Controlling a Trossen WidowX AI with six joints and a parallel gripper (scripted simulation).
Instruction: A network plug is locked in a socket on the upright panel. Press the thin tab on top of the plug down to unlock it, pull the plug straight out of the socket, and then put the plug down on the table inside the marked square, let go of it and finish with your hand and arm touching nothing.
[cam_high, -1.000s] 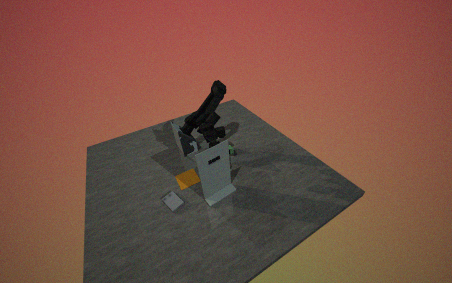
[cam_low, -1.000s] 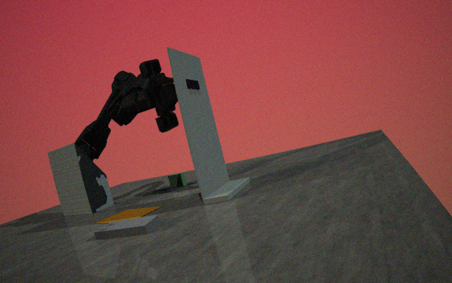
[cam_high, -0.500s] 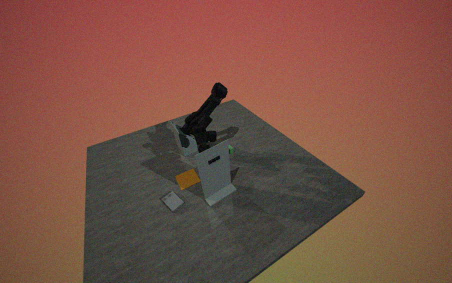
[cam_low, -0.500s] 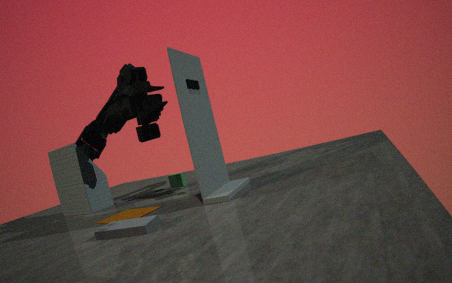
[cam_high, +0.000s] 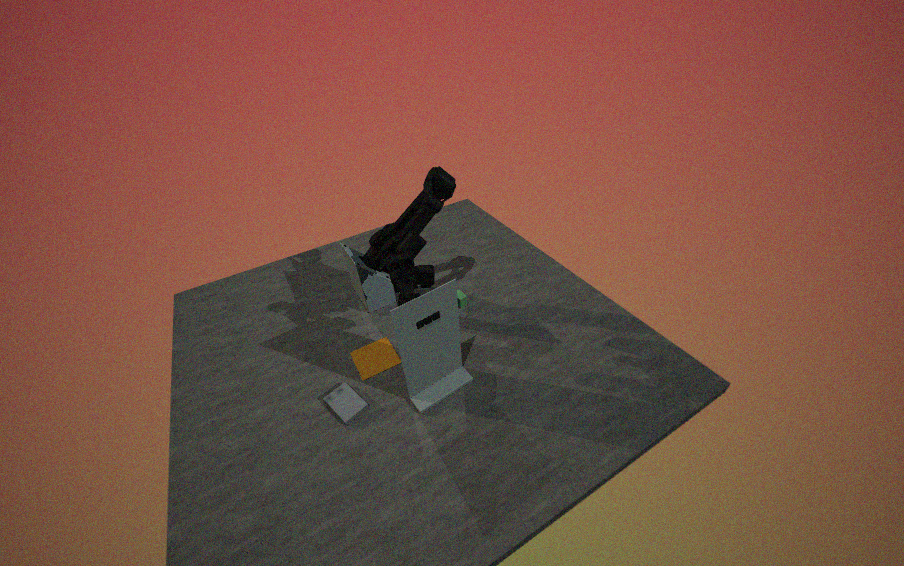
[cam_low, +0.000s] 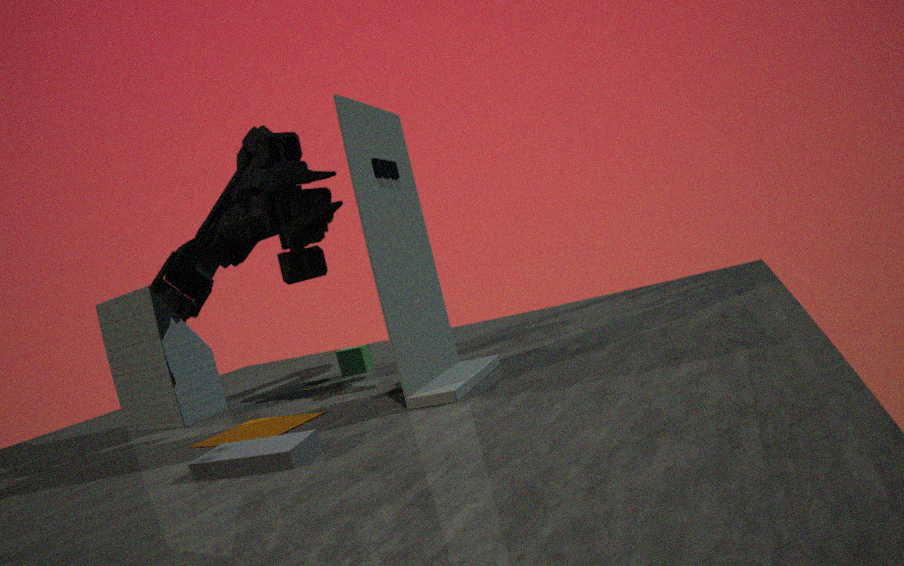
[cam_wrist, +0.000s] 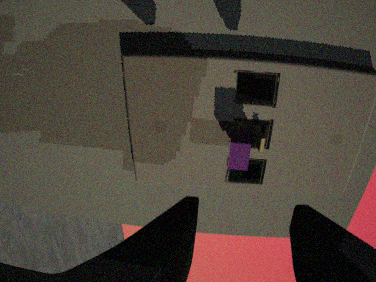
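Note:
The upright grey panel (cam_high: 433, 353) (cam_low: 406, 266) (cam_wrist: 325, 110) has a row of three sockets. In the wrist view, which is turned on its side, a plug with a purple end (cam_wrist: 240, 156) stands out from the middle socket (cam_wrist: 259, 129). A thin tan tab (cam_wrist: 262, 145) shows on its right side there. My gripper (cam_low: 338, 188) (cam_wrist: 245, 213) is partly open with nothing between its fingers. It is in front of the panel, short of it and of the plug. The orange marked square (cam_high: 374, 358) (cam_low: 260, 428) lies on the table. In the top view the fingertips are hidden.
A low light grey box (cam_high: 345, 402) (cam_low: 246, 454) lies beside the orange square. A green block (cam_high: 461, 299) (cam_low: 353, 360) stands beyond the panel. The arm's pale stand (cam_high: 378, 291) (cam_low: 140, 360) faces the panel. A flat foot (cam_high: 443, 390) (cam_low: 460, 381) juts from the panel's rear base.

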